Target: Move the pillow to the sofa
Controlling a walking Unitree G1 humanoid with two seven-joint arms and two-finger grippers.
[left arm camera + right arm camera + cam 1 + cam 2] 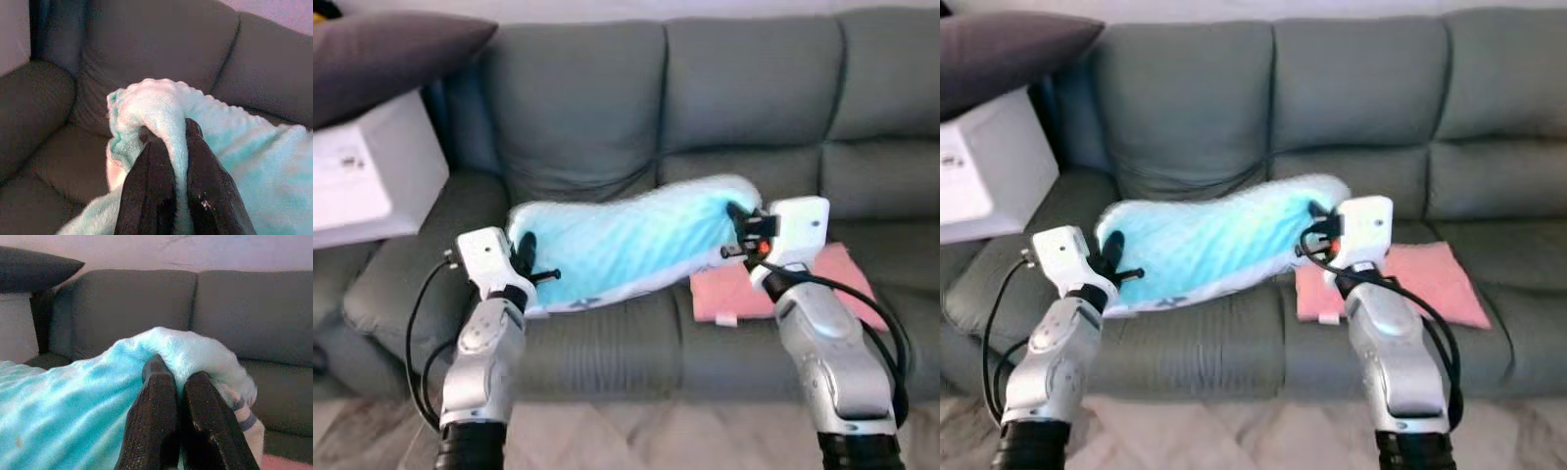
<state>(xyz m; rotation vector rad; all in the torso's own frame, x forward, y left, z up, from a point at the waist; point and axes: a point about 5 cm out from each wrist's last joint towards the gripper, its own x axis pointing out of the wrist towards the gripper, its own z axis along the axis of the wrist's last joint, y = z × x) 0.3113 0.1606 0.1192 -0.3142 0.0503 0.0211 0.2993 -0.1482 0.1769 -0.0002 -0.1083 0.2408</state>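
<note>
You are looking at a big grey sofa with soft puffy back cushions that runs across the whole scene. On its left end sits a white box-shaped thing, and a dark grey pillow lies on top of that. In the middle, a long fluffy light-blue pillow stretches between your two arms. Its lower left end is held up in the air by your left gripper, while its right end is up higher; you cannot tell if that end touches the sofa. A flat pink square cushion lies on the seat to the right, just beside the blue pillow and partly behind your right arm. Your left gripper is at the left end of the blue pillow. In the left wrist view its two black fingers are squeezed close with a fold of the fluffy blue cloth caught between them. Your right gripper is at the upper right end of the pillow. In the right wrist view its black fingers are pressed nearly together and pinch the white-blue edge of the pillow. Near that edge you can see a small bit of cloth with grey stripes.
</note>
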